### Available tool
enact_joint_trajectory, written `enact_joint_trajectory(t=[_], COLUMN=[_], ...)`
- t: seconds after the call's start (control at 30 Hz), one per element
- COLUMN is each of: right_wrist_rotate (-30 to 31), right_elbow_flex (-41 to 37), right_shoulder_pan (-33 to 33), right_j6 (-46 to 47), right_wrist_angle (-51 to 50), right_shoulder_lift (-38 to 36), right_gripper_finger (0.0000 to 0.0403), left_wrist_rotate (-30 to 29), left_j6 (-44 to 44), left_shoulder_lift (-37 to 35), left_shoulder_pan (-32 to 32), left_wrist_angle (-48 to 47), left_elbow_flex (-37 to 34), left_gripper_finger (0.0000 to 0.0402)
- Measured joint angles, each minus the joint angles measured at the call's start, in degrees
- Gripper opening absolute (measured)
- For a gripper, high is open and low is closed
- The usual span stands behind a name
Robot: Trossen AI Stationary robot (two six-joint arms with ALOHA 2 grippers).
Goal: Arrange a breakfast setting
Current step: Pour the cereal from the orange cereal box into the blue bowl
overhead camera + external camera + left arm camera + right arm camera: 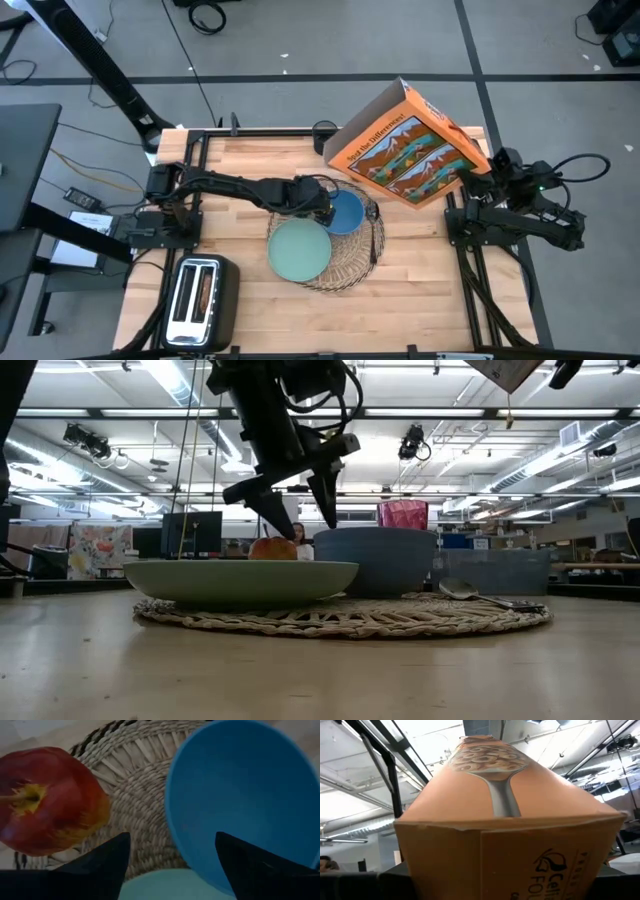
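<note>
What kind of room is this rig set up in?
Likely a lab or open workshop: exposed ceiling with strip lights, monitors on desks behind the wooden table, loose cables on the grey floor.

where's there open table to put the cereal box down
Bare wood lies right of the placemat toward the right arm's base, along the front edge right of the toaster, and behind the mat on the left. The mat is crowded: plate, bowl, apple, left gripper.

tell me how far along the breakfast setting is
Done: plate, bowl, cup, spoon and apple sit on the placemat. In hand: right gripper holds the cereal box aloft; left gripper hangs open over the bowl's rim. Left: setting the box down.
</note>
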Motion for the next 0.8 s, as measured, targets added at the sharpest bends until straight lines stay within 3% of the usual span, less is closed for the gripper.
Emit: enact_joint_trajectory(t=[0.5,0.8], right_wrist_rotate=[0.97,0.90], right_elbow_flex=[0.00,0.00], right_shoulder_pan=[0.00,-0.01], right_j6=[-0.67,-1.95], right_wrist_angle=[2.04,9.43], right_shoulder_lift=[0.00,-0.02], right_gripper_finger=[0.0248,0.0248], left_wrist_rotate=[0.01,-0.82], left_j6=[-6.79,-6.89], left_shoulder_lift=[4.85,4.92], left_shoulder_pan=[-0.76,-0.54], left_wrist_angle=[5.20,4.08], left_elbow_flex=[0.02,0.02], left_gripper_finger=[0.0259,0.0162])
